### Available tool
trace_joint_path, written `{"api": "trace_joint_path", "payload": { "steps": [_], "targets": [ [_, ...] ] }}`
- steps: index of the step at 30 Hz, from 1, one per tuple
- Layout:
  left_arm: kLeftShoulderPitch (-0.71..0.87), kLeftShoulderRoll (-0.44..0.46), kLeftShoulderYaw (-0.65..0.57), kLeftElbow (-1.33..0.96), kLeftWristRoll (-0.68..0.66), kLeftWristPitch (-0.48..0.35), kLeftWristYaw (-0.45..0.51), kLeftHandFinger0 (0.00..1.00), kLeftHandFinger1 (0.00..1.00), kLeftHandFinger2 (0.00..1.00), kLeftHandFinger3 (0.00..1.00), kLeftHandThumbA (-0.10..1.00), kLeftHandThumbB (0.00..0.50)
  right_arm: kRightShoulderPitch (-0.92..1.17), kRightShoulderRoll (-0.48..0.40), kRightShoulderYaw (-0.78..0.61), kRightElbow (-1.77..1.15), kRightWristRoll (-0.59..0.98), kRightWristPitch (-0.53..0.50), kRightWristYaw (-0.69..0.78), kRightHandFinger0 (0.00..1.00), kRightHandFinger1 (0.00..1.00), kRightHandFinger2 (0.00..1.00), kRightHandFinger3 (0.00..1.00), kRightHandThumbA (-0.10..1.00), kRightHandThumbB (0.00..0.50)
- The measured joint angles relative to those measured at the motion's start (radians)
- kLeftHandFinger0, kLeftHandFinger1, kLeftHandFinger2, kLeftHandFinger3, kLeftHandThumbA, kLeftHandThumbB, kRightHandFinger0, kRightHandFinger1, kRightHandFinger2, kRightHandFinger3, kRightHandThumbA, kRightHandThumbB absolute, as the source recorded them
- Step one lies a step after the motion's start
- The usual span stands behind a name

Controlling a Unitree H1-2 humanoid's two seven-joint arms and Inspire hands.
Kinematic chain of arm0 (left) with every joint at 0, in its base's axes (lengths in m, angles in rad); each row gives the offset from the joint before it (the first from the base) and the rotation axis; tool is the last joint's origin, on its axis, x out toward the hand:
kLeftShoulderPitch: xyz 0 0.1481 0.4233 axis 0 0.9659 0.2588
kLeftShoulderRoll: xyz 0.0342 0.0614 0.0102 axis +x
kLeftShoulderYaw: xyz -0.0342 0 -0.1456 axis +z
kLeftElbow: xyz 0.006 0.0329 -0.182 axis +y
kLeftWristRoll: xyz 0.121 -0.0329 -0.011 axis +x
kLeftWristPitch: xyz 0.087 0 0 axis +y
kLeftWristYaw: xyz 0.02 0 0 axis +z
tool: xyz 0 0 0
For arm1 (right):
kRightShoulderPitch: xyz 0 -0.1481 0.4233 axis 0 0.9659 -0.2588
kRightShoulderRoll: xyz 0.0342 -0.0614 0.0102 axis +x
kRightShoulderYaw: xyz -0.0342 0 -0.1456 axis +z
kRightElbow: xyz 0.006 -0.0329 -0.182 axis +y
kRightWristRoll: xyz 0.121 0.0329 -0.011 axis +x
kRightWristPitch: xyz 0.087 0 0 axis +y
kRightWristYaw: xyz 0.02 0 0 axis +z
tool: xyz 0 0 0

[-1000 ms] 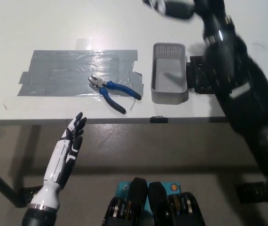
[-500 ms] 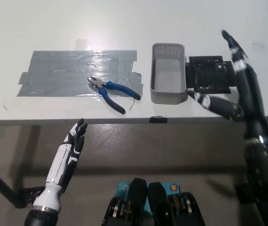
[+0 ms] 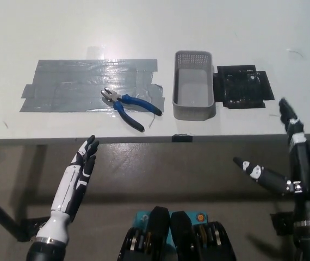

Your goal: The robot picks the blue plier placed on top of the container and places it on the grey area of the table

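The blue-handled plier (image 3: 124, 107) lies on the grey taped area (image 3: 90, 85) of the white table, near that patch's lower right edge, jaws pointing left. The grey container (image 3: 194, 85) stands just right of it and holds nothing. My black right hand (image 3: 285, 157) hangs open at the lower right, in front of the table's edge, fingers spread, holding nothing. My white left hand (image 3: 81, 166) rests open at the lower left, below the table edge, well clear of the plier.
A black mat (image 3: 243, 87) lies to the right of the container. The table's front edge (image 3: 144, 140) runs across the middle of the view, with the floor below it.
My right arm has swung down from above the container to the lower right, off the table. The plier, container and left hand have hardly moved.
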Motion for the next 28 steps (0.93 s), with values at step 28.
{"api": "trace_joint_path", "payload": {
  "steps": [28],
  "targets": [
    [0.186, 0.002, 0.003, -0.074, -0.008, -0.023, 0.0, 1.0, 1.0, 1.0, 1.0, 1.0, 0.14, 0.163, 0.037, 0.019, 0.048, 0.039, -0.056, 0.14, 1.0, 1.0, 1.0, 1.0, 0.86, 0.124]
  ]
}}
